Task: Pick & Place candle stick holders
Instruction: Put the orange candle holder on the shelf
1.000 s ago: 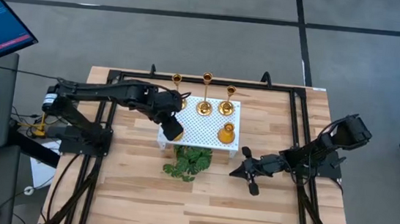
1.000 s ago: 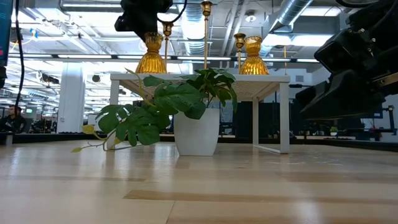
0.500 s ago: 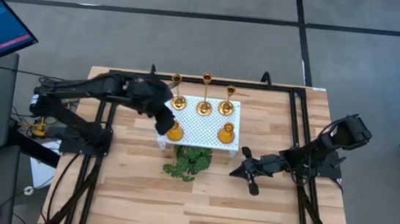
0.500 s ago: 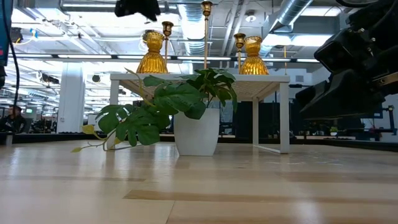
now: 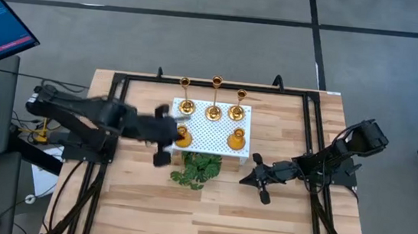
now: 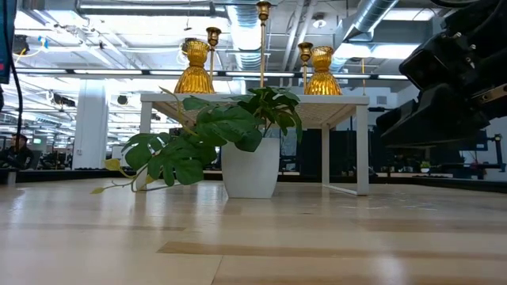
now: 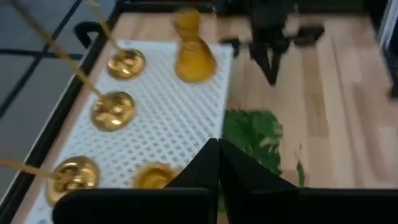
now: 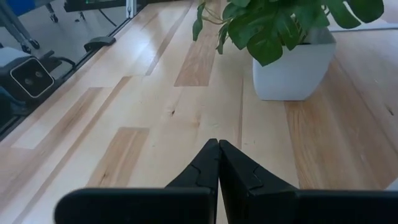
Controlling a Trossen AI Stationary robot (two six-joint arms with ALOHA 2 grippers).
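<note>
Five gold candle stick holders stand by their bases on a white perforated platform [image 5: 208, 126]. Three tall ones [image 5: 186, 109] [image 5: 213, 113] [image 5: 236, 113] line its far edge. Two short ones [image 5: 182, 137] [image 5: 237, 140] stand near its front corners. My left gripper [image 5: 169, 132] hovers just off the platform's left end, shut and holding nothing; in the left wrist view its fingers [image 7: 217, 149] point across the platform past the nearer short holder [image 7: 154, 177]. My right gripper [image 5: 244, 179] rests shut, low over the table right of the plant.
A leafy plant in a white pot [image 5: 198, 170] stands in front of the platform, its leaves spreading to the left [image 6: 170, 154]. A black frame [image 5: 120, 85] edges the table. Bare wood lies toward the near edge [image 5: 207, 217].
My left gripper has drawn away from the left short holder: it rose out of the low view, rolling as it went. The holder stays upright on the platform's front left corner. My right arm has kept still.
</note>
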